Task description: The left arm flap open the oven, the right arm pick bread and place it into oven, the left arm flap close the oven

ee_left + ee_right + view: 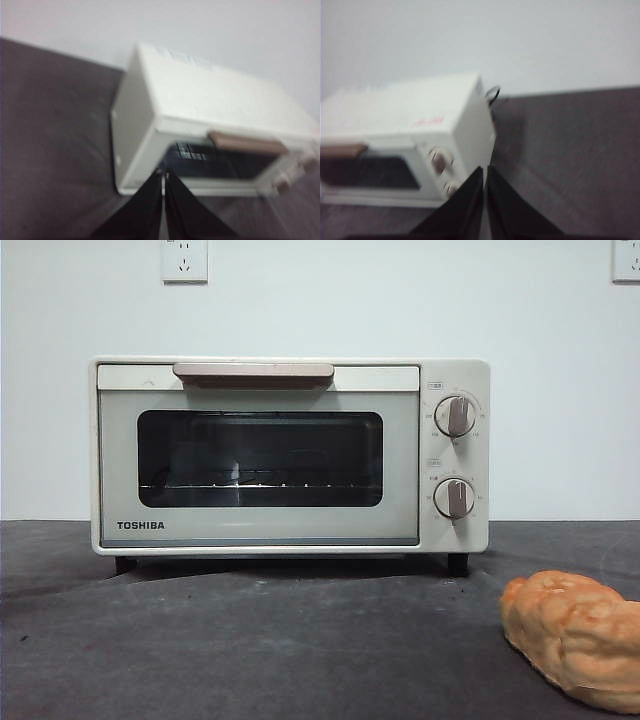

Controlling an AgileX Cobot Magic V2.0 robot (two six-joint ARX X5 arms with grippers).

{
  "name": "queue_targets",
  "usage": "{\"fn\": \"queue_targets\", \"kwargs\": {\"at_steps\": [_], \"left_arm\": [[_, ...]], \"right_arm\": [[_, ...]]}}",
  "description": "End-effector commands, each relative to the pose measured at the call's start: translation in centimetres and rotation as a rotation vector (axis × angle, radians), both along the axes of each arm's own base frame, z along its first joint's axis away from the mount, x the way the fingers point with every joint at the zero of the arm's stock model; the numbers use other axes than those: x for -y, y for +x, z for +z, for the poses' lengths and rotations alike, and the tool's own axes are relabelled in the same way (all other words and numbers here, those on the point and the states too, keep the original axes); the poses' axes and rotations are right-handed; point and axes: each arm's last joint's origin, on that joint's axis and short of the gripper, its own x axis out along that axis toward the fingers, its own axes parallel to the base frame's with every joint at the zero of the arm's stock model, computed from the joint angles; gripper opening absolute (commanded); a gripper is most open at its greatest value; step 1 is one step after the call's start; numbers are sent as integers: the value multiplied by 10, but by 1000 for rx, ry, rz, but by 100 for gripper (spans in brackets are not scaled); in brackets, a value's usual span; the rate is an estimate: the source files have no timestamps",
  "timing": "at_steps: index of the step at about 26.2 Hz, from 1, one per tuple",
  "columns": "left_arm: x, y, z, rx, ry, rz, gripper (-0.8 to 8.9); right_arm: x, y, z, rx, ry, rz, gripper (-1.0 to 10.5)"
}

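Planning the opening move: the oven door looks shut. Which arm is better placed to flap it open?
Left. The left gripper, jaws together, looks down on the cream-white toaster oven with its beige bar handle ahead. The right gripper sits off the knob end, nearer where the golden-orange bread loaf lies.

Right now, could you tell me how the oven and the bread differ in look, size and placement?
The oven is a cream-white box; the bread is a lumpy golden-orange loaf. The oven is far larger than the bread. The oven stands farther back with its door shut; the bread lies nearer, outside it. Both rest on the dark table.
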Motion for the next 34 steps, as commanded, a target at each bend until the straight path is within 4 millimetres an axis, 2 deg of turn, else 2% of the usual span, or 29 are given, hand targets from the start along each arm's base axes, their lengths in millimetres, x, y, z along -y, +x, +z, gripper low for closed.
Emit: {"fn": "queue_targets", "kwargs": {"at_steps": [1,7,12,22,23,25,26,34], "left_arm": [[2,9,10,-24,70,-94,16],[5,25,20,-145,114,-247,16],[10,30,23,-238,165,-341,16],[13,30,23,-246,171,-365,16],[13,30,23,-246,171,-365,16],[13,30,23,-246,171,-365,16],[13,30,23,-246,171,-365,16],[13,30,23,-246,171,-365,16]], "right_arm": [[-2,9,10,-62,-59,78,9],[-6,26,18,-248,-85,236,10],[-12,37,15,-393,-99,319,9],[-19,40,8,-459,-111,371,23],[-19,39,8,-461,-108,369,74],[-19,39,8,-468,-96,364,353],[-19,39,8,-471,-91,361,427],[-23,39,4,-525,-72,371,428]]}}
